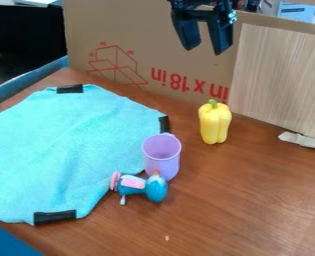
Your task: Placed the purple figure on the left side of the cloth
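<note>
Purple cup (162, 159), teal toy figure (143, 187) and turquoise cloth (73, 145), arranged below a single black gripper (206, 49). The gripper hung at the top of the view, its two fingers spread apart, with nothing between them. Below it and slightly to the right stood one yellow bell pepper (215, 123), upright, with a green stem. One cup, one figure and one cloth were counted; four black bands were visible along the margin of the cloth. The cup, the purple object of the group, stood at the right-hand margin of the cloth, its round mouth uppermost and its wall smooth and tapering toward a rounded base. Whether its base rested partly on the cloth could not be determined. The figure lay on its side just in front of the cup, across the cloth's edge, with a pink end toward the left, a pink patch on its body and a rounded teal end toward the right. The supporting surface was a brown wood-grain table (246, 200). Behind it rose a cardboard sheet (133, 40) with red printing, a pale wood-grain panel (280, 80) and, at the panel's foot, a whitish strip (303, 141). A dark area occupied the upper left.
</note>
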Tool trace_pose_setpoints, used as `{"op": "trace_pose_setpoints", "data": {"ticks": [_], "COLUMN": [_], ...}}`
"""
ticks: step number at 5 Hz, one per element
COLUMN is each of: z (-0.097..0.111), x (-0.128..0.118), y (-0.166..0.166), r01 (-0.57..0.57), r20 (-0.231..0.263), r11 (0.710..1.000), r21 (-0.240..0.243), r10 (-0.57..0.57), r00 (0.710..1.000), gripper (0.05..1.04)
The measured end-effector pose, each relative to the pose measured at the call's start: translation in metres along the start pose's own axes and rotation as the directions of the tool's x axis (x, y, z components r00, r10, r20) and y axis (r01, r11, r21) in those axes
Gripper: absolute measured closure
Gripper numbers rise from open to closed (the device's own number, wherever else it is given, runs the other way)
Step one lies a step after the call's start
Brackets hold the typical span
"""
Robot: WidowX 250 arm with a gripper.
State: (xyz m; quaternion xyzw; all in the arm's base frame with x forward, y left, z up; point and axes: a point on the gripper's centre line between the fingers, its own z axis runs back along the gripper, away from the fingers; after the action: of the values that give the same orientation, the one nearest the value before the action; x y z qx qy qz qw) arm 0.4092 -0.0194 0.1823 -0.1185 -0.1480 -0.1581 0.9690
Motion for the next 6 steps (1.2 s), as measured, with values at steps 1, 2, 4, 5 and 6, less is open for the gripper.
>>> {"op": "trace_pose_setpoints", "data": {"ticks": [1,2,4,5,6], "z": [-0.015,-0.03,-0.023,-0.023,-0.03], "x": [-0.006,-0.022,-0.083,-0.112,-0.132], "y": [0.003,0.007,0.025,0.024,0.021], "r01": [-0.01,0.01,0.129,0.2,0.244], "r20": [-0.04,-0.091,-0.168,-0.21,-0.232], "r11": [1.0,1.0,0.992,0.98,0.97], "r21": [-0.015,-0.02,-0.004,0.02,0.018], "r10": [0.01,-0.012,-0.128,-0.192,-0.234], "r00": [0.999,0.996,0.978,0.959,0.944], "gripper": [0.084,0.084,0.084,0.084,0.084]}}
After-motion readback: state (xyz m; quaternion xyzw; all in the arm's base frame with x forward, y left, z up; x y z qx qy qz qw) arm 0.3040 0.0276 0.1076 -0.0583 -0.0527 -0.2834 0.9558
